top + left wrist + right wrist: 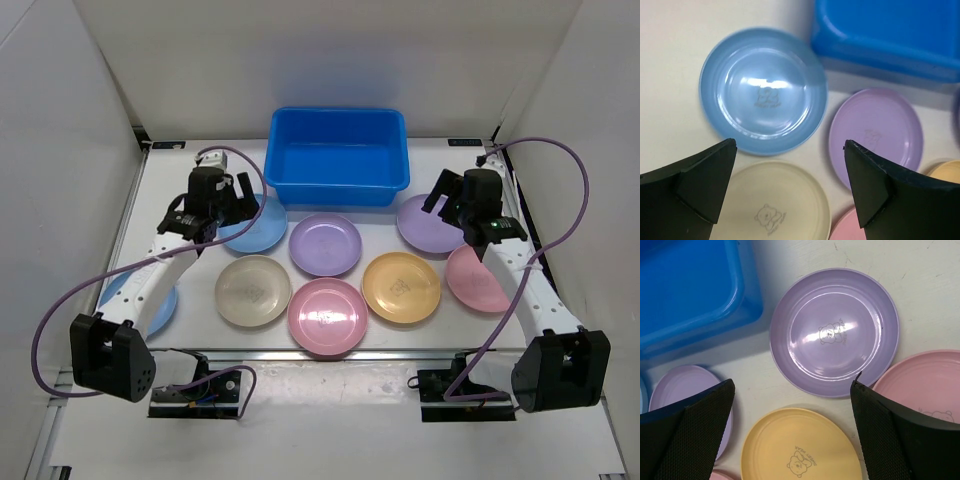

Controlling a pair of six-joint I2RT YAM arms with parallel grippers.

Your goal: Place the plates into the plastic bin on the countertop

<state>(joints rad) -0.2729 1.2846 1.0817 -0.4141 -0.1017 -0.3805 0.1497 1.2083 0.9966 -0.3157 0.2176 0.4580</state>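
Note:
The empty blue plastic bin [338, 155] stands at the back middle of the white countertop [200, 328]. Several plates lie in front of it: light blue [262, 228], purple [325, 244], purple [418, 222], beige [253, 290], pink [327, 316], orange-yellow [401, 287] and pink [478, 282]. My left gripper [789, 145] hangs open above the gap between the light blue plate [763, 90] and the beige plate [775, 205]. My right gripper [795, 381] hangs open between the purple plate [835, 332] and the orange-yellow plate [800, 450]. Neither holds anything.
Another light blue plate [155, 303] lies at the front left, half hidden under my left arm. White walls close in the countertop on the left, back and right. Purple cables loop out beside both arms.

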